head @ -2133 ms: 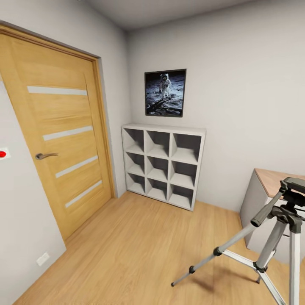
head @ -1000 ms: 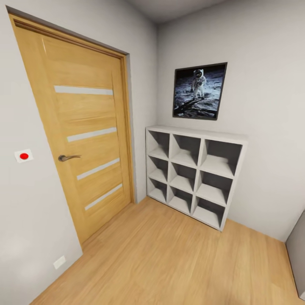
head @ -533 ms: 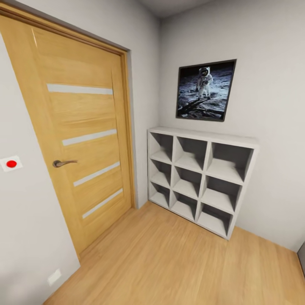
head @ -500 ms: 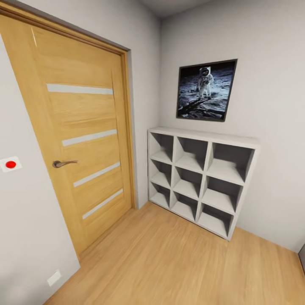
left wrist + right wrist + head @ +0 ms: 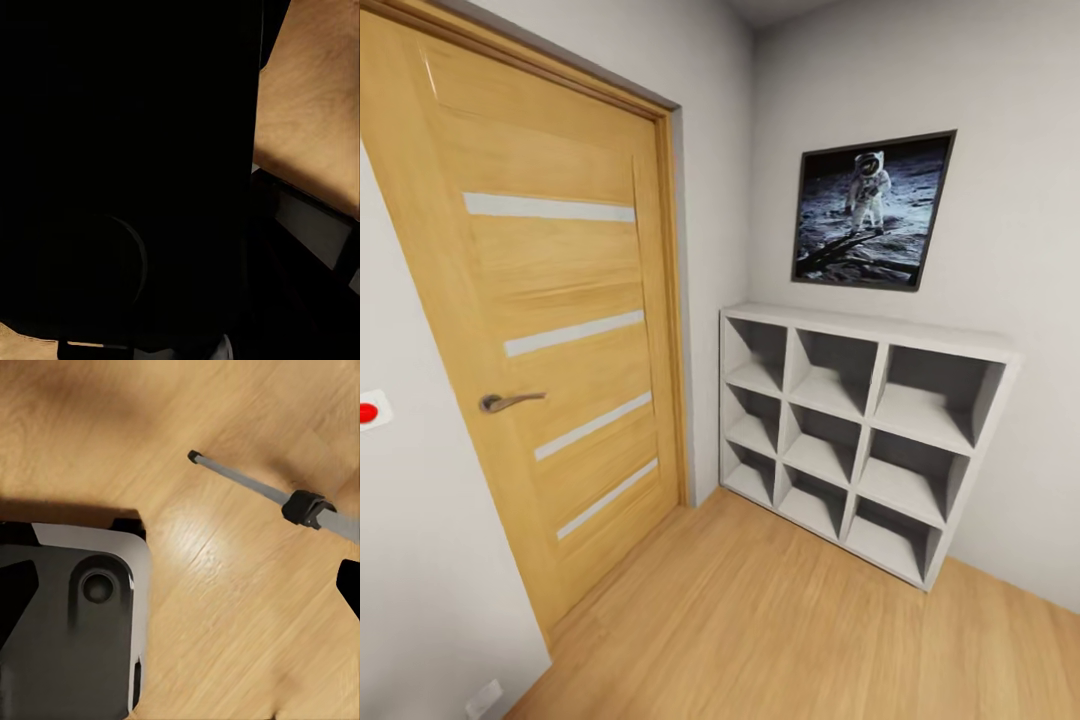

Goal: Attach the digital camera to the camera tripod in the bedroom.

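A corner of the bedroom is showing in the head view: a wooden door with a metal handle is standing shut beside a white cube shelf, with a framed astronaut picture hanging above it. Light wood floor is running below. The right wrist camera is looking down on the floor, where one silver leg of the camera tripod is lying across the frame near the robot's base. Whether either claw is spread or pressed together cannot be told; the left wrist view is almost black.
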Robot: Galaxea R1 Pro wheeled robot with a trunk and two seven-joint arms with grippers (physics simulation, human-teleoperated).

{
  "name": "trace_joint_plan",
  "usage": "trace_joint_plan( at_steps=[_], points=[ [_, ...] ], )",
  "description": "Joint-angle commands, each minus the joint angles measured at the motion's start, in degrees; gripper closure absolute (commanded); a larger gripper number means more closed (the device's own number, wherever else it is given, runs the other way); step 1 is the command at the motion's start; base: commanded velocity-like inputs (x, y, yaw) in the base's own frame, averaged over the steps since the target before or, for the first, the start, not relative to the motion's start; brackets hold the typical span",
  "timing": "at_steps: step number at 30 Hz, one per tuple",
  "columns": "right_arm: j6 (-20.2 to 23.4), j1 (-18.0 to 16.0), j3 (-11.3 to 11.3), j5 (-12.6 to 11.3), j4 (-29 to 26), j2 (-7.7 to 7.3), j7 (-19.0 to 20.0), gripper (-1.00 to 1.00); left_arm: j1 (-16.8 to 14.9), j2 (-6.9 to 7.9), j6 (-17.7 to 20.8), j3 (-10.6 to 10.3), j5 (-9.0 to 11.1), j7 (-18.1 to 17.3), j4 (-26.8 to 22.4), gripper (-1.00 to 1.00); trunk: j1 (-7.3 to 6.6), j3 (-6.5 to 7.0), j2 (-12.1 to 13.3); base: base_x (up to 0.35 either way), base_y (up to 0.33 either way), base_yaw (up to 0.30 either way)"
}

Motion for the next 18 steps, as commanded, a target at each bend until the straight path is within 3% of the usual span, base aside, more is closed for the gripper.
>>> trace_joint_plan(
  at_steps=[1, 7, 18],
  points=[
    [-0.29, -0.05, -0.49, 0.43, 0.18, -0.04, 0.05, -1.0, -0.01, 0.0, 0.21, -0.45, 0.52, -0.27, -0.01, 1.0, 0.05, -0.02, -0.03, 0.289, 0.205, -0.005],
    [-0.16, -0.05, -0.53, 0.45, 0.18, 0.03, 0.05, -1.0, -0.01, -0.07, 0.21, -0.45, 0.52, -0.27, -0.01, 1.0, 0.05, -0.02, -0.03, 0.269, 0.22, -0.12],
    [-0.08, -0.05, -0.53, 0.48, 0.18, 0.01, 0.05, -1.0, -0.01, -0.09, 0.21, -0.46, 0.52, -0.27, -0.01, 1.0, 0.05, -0.02, -0.03, 0.249, 0.236, -0.24]
  ],
)
